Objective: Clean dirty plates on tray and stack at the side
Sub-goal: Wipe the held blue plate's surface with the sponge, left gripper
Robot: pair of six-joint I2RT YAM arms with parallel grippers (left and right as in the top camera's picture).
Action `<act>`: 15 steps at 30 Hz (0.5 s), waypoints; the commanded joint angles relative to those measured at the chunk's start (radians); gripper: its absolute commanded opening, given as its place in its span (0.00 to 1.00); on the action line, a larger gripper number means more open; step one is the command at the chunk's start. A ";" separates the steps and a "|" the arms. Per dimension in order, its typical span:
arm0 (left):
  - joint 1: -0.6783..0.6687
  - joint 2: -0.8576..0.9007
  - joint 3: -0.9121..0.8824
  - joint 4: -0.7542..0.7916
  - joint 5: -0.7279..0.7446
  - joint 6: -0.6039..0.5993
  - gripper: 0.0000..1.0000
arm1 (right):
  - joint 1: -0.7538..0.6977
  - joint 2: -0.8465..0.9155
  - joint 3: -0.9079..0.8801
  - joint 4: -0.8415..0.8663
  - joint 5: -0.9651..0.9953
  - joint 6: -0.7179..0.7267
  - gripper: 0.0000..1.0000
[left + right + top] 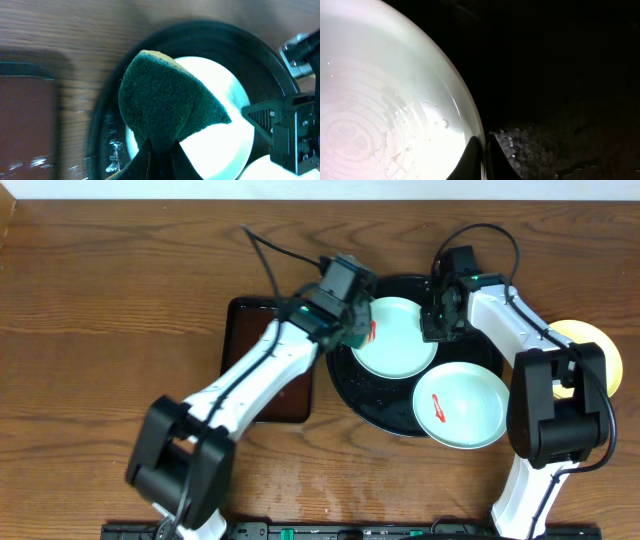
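A pale mint plate (400, 345) lies on the black tray (375, 405) with a red smear on its left edge. My left gripper (352, 323) is shut on a green scouring sponge (165, 102), which is held above that plate's left side (225, 145). My right gripper (438, 320) is shut on the same plate's right rim (475, 131), one finger inside and one outside. A second mint plate (462, 405), with a red smear, overhangs the tray's front right rim. A pale yellow plate (592, 352) rests on the table at the right, partly hidden by my right arm.
A rectangular dark-brown tray (262, 330) sits left of the black tray, partly under my left arm. Water droplets glisten on the black tray's floor (535, 145). Bare wooden table (100, 310) extends to the left and back.
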 commanded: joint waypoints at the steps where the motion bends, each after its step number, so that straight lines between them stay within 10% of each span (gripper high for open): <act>1: -0.009 0.047 0.014 0.043 0.008 -0.016 0.07 | 0.031 0.008 -0.006 -0.005 -0.042 -0.006 0.01; 15: -0.008 0.186 0.014 0.159 0.000 0.007 0.07 | 0.046 0.008 -0.012 -0.002 -0.041 -0.006 0.01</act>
